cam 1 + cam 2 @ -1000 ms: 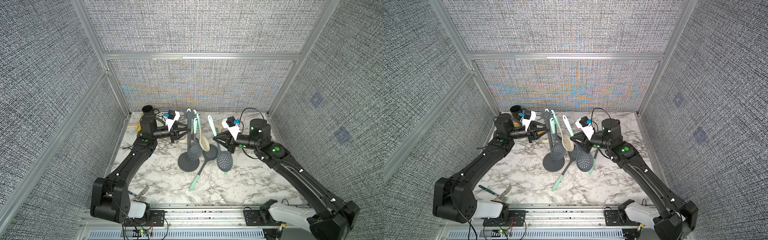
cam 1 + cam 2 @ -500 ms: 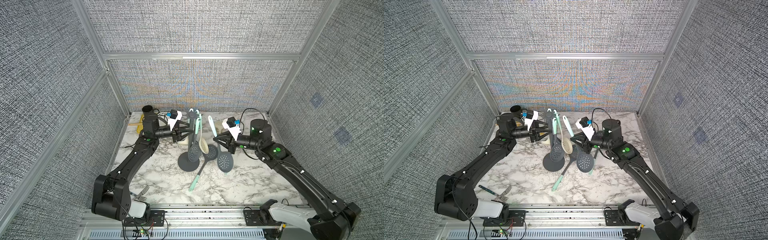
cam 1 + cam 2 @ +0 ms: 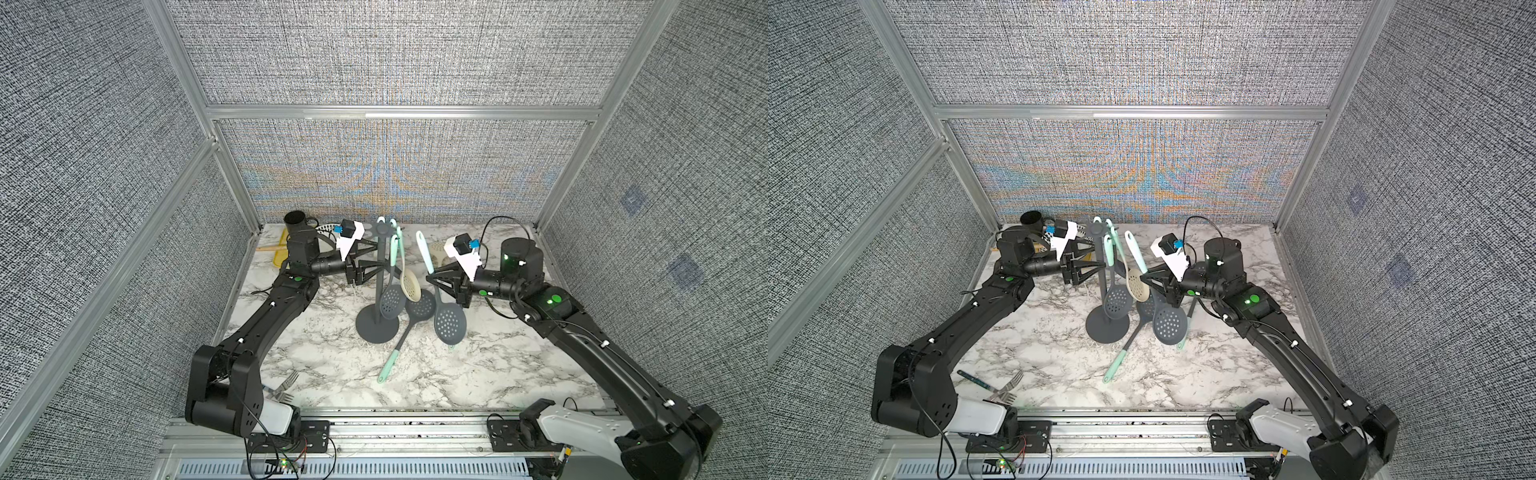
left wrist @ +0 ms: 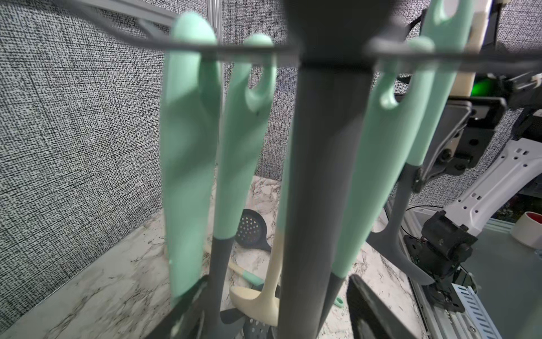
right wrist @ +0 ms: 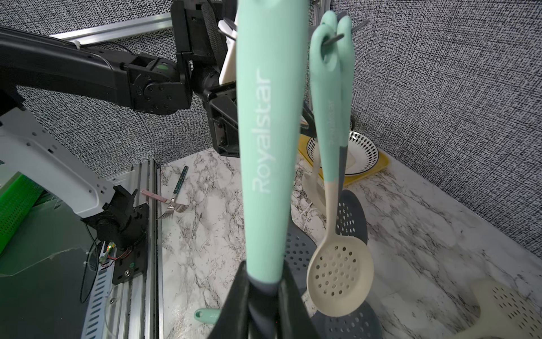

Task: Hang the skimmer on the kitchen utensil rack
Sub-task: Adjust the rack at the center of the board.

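A: Rack?
B: Kitchen utensil rack (image 3: pixel 368 330) upright mid-table. Dark hung skimmer (image 3: pixel 390 300) and cream hung skimmer (image 3: pixel 410 284) on its crown.
A: Arms?
B: Left gripper (image 3: pixel 375 256) at pole's 9 o'clock, jaws spread astride it. Right gripper (image 3: pixel 429 277) at 3 o'clock, clamped on skimmer (image 3: pixel 449 322) handle, head down. Loose skimmer (image 3: pixel 422 307) flat at base's 4 o'clock.

In a top view the left arm (image 3: pixel 270 320) runs from its base at 7 o'clock up toward 11 o'clock. It bends at the wrist so that the left gripper (image 3: pixel 376 257) points to 3 o'clock, roughly level, with its jaws spread wide. The right arm (image 3: pixel 582 345) runs from its base at 5 o'clock toward 1 o'clock. Its wrist turns the right gripper (image 3: pixel 429 275) to 9 o'clock, jaws pinched close together. The two grippers face each other near the centre, without touching.
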`<action>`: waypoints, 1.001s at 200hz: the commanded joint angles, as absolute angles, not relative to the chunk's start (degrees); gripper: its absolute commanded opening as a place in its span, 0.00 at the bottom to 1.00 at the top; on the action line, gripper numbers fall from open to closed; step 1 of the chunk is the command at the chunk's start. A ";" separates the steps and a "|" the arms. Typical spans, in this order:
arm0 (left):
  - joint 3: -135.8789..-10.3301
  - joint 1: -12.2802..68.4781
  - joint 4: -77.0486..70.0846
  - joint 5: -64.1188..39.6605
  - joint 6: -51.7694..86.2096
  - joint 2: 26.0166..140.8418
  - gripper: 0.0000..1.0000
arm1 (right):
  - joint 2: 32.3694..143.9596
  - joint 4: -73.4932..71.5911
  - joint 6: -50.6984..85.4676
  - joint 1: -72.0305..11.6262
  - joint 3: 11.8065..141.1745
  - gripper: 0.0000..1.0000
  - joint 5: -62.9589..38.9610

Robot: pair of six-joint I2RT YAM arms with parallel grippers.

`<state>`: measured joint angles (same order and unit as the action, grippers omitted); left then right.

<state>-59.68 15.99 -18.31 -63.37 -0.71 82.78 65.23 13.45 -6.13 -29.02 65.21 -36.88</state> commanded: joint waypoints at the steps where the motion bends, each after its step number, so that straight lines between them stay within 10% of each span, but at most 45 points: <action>1: -59.29 16.10 -12.90 -63.11 -1.68 83.59 0.67 | 64.93 12.40 -5.77 -29.16 65.57 0.00 -37.62; 115: -56.03 16.59 -13.71 -61.08 -0.44 79.95 0.20 | 64.52 12.18 -5.40 -29.27 65.15 0.00 -36.89; 200: -41.84 26.13 -20.13 -21.17 4.55 63.89 0.02 | 58.81 4.13 4.11 -32.68 58.15 0.00 -15.19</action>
